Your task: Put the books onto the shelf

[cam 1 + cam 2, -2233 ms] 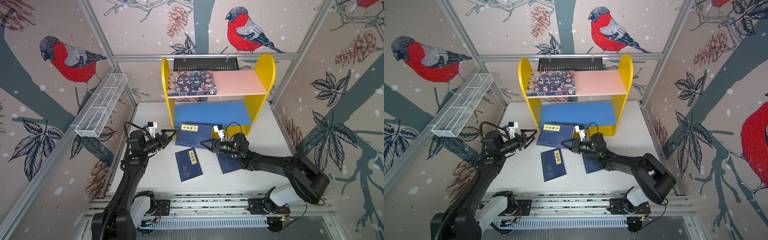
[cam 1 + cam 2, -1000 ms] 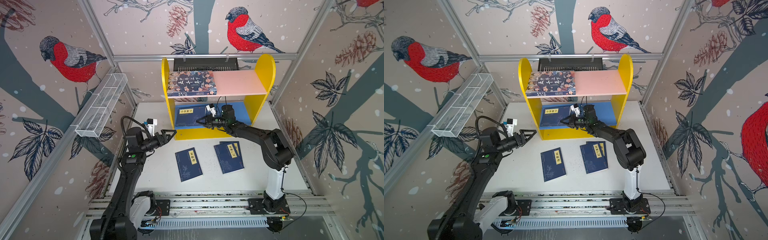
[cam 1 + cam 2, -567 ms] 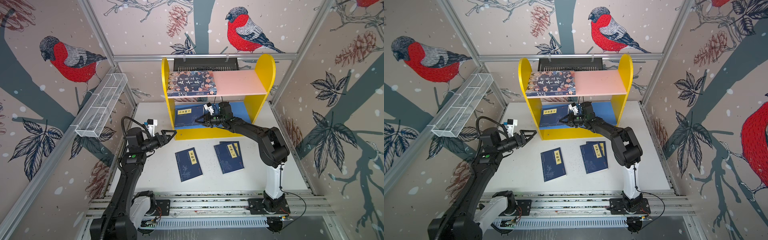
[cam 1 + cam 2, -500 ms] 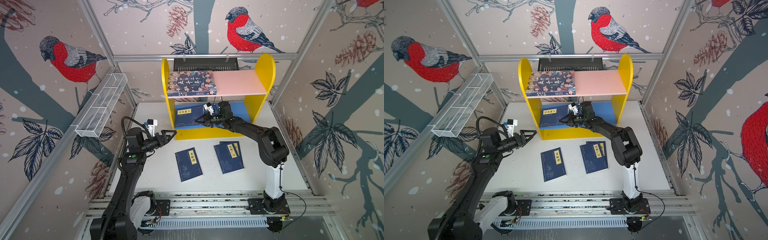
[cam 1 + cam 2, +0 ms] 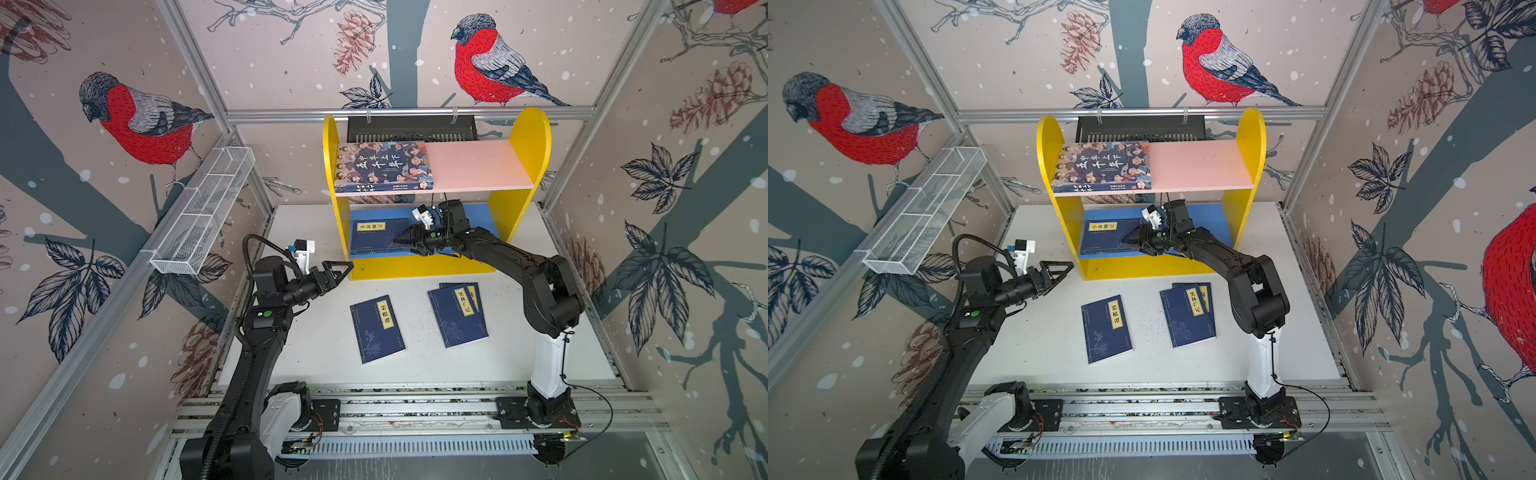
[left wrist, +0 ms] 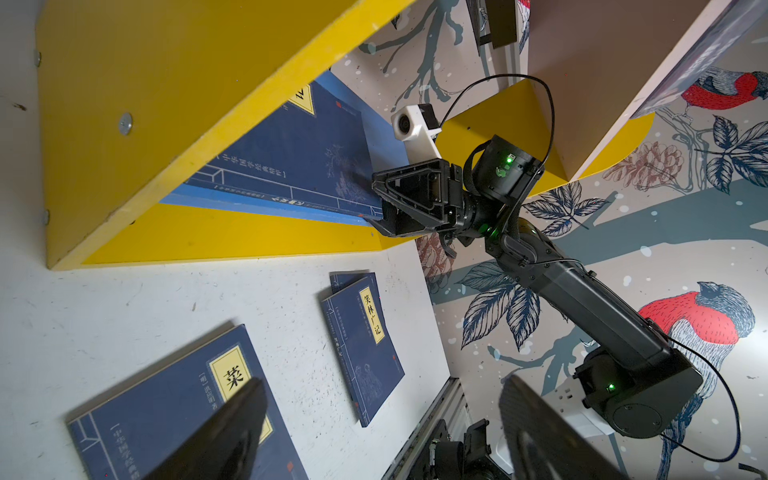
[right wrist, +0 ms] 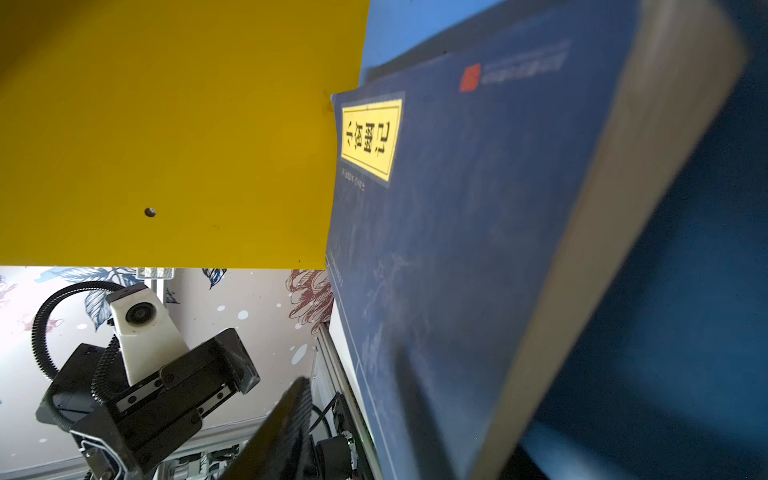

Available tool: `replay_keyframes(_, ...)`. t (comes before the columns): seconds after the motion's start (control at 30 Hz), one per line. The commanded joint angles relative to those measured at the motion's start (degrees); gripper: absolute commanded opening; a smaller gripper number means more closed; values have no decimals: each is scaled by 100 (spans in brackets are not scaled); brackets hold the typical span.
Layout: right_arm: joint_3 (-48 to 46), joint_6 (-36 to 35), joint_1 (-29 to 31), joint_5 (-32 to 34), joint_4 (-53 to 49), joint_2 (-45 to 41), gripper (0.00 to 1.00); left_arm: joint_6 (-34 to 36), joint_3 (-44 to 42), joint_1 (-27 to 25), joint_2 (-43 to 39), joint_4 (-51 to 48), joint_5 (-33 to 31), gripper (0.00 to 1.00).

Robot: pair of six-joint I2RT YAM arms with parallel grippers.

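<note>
Tooling: right gripper [image 5: 402, 243], centre of both top views, reaches into the lower tier of the shelf [image 5: 528, 137] with jaws parted around the near right corner of a navy book [image 5: 374, 239]. The right wrist view shows a gap between one finger [image 7: 286, 419] and the cover, so no clamp on it is visible. Lower tier: the navy book lies flat on the left half of the blue lower board [image 5: 478, 216], with its yellow label toward the back and a corner against the left yellow panel. Upper tier: illustrated book [image 5: 382, 166], flat on the left half of the pink upper board [image 5: 473, 166]. Left of centre: left gripper [image 5: 343, 274], jaws wide apart and empty, above the table [image 5: 311, 340] just before the shelf's left front corner. Lower centre: single navy book [image 5: 376, 328], flat on the table. To its right: pair of navy books [image 5: 455, 318], stacked and slightly fanned, in front of the shelf.
</note>
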Motion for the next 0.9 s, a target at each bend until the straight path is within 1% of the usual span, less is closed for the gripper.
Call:
replay_keyframes(0.0, 62, -298, -19, 424, -441, -120, 59, 11, -12, 10, -35, 229, 99, 88)
replay_keyframes(0.07, 72, -337, -62, 606, -639, -166, 60, 17, -4, 10, -41, 218, 116, 88)
replay_keyframes(0.2, 148, -497, -129, 1193, -1184, -269, 60, 16, -10, 17, -45, 206, 136, 88)
replay_keyframes(0.27, 160, -541, -146, 1346, -1305, -342, 61, 13, -20, 10, -45, 209, 138, 88)
replay_keyframes(0.4, 199, -640, -203, 1493, -1309, -424, 61, 7, -42, 10, -51, 221, 140, 89)
replay_keyframes(0.5, 361, -698, -221, 1544, -1306, -307, 61, 1, -39, 12, -63, 242, 138, 88)
replay_keyframes(0.87, 911, -814, -116, 1424, -1462, 149, 57, 71, -26, 10, -124, 165, 96, 88)
